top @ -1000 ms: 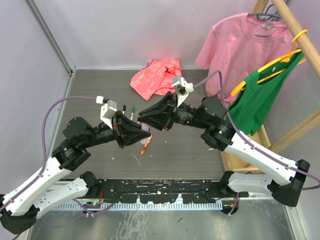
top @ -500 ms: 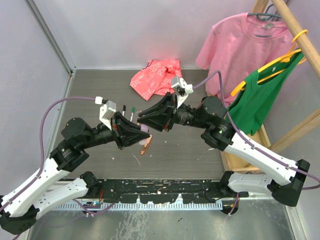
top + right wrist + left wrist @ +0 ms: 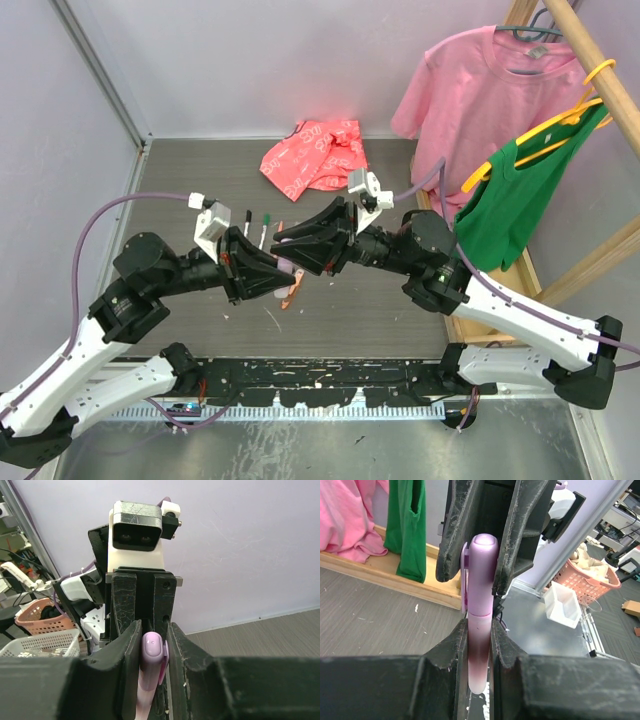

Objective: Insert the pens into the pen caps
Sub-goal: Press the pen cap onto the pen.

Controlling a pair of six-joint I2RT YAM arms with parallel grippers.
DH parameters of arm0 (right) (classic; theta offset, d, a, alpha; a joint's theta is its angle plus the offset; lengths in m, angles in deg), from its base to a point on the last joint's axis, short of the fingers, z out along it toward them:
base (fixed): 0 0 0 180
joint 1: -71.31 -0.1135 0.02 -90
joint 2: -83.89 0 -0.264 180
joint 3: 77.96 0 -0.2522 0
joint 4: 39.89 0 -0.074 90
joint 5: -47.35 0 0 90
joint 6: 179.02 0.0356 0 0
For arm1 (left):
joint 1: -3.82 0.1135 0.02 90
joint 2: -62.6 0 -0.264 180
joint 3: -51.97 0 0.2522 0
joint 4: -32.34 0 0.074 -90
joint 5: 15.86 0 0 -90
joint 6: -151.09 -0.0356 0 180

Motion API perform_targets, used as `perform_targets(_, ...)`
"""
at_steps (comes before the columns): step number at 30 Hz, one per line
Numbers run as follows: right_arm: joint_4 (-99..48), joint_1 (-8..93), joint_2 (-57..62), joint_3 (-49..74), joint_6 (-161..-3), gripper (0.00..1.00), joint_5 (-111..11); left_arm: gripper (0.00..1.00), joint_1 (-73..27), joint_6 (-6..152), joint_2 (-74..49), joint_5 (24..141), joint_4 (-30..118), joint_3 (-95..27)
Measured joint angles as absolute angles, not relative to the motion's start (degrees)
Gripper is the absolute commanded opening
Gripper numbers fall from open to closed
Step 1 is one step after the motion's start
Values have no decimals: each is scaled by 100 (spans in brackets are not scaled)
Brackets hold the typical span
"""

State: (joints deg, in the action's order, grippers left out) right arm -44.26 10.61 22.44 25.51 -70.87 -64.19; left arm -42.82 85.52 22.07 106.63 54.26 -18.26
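Note:
My left gripper is shut on the body of the pink highlighter, which stands upright between its jaws. My right gripper meets it nose to nose and is shut on the lilac-pink cap, which sits over the highlighter's upper end. The pair is held above the table's middle. A salmon-orange pen lies on the table just below them. Two white markers, one with a black end and one with a green end, lie behind the left gripper. The other pens and caps are hidden.
A red patterned cloth lies at the back of the table. A pink shirt and a green shirt hang on the wooden rack at the right. Small white scraps lie near the front.
Both grippers have shifted a little toward the near edge while staying pressed together on the highlighter and cap. Nothing was let go.

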Motion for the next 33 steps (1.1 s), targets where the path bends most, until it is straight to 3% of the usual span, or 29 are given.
perform_targets(33, -5467, -54, 2510, 3498, -7272, 0, -4655, 0, -4356, 8416, 2076, 11058, 6447, -2317)
